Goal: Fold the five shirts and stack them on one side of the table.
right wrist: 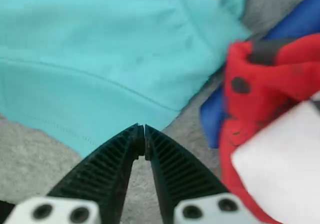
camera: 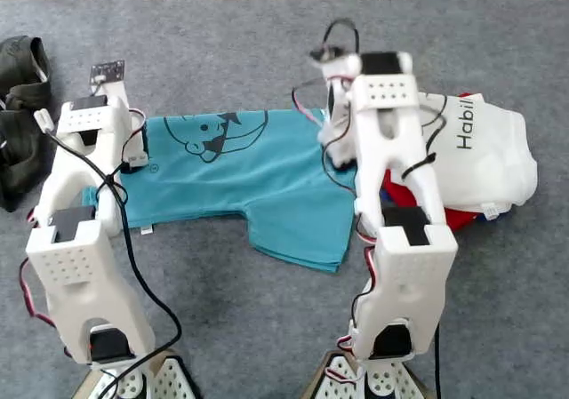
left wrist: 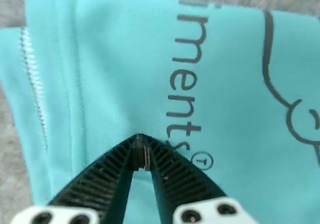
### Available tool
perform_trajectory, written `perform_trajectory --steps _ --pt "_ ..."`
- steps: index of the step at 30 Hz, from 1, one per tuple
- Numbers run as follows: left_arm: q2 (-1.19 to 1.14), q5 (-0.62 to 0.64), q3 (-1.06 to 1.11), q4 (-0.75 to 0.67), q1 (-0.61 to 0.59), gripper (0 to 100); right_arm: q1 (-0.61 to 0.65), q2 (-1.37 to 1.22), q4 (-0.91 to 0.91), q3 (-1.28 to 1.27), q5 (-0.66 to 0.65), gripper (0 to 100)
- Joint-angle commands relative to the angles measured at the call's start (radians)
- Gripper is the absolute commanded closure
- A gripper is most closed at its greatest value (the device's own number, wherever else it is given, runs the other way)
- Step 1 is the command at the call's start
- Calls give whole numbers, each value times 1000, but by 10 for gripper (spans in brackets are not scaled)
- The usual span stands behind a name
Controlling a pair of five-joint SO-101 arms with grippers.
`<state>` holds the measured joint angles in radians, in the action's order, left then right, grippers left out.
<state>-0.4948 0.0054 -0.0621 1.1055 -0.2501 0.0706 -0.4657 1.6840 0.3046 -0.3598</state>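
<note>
A teal shirt point(camera: 240, 172) with a dark printed drawing lies spread across the middle of the grey table, its lower part folded over. My left gripper point(camera: 135, 161) stands at the shirt's left end. In the left wrist view the left gripper point(left wrist: 140, 153) is shut, tips together just above the teal cloth point(left wrist: 225, 84) beside the print. My right gripper point(camera: 340, 155) is at the shirt's right edge. In the right wrist view the right gripper point(right wrist: 140, 140) is shut over the teal hem point(right wrist: 100, 49), with nothing visibly pinched.
A folded white shirt point(camera: 484, 155) lies at the right on a red shirt point(camera: 458, 217); the red shirt point(right wrist: 270, 84) and a blue one point(right wrist: 215, 114) show beside the hem. A dark crumpled shirt point(camera: 22, 106) lies at the far left. The grey table point(camera: 267, 328) runs bare in front.
</note>
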Motion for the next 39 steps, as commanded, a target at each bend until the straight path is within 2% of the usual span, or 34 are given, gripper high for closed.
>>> perform_trajectory --steps 1,6,11,14,18,23,25,30,33,36,39 --pt "-31 8 -54 -32 -27 970 -8 64 -117 -156 2 984" --pt "-43 8 -65 -75 -67 970 -75 64 -247 -288 -5 984" --pt "-35 3 -62 -71 -87 970 -101 70 -269 -302 -41 984" --pt "-29 2 -93 -25 -64 971 -97 85 -201 -274 -46 984" --pt "32 0 -165 110 -5 971 -94 148 -81 -226 -55 984" --pt "166 -2 -209 210 51 971 -15 291 72 -262 -252 984" --pt "226 -2 -208 229 44 971 26 389 75 -320 -301 983" --pt "367 -2 -193 328 -13 971 161 656 14 -549 -468 983" --pt "431 -2 -120 330 -64 971 245 774 -97 -713 -566 983" --pt "465 -2 10 298 -128 970 284 837 -276 -865 -612 983" --pt "466 -2 203 176 -200 970 305 862 -382 -974 -600 949"
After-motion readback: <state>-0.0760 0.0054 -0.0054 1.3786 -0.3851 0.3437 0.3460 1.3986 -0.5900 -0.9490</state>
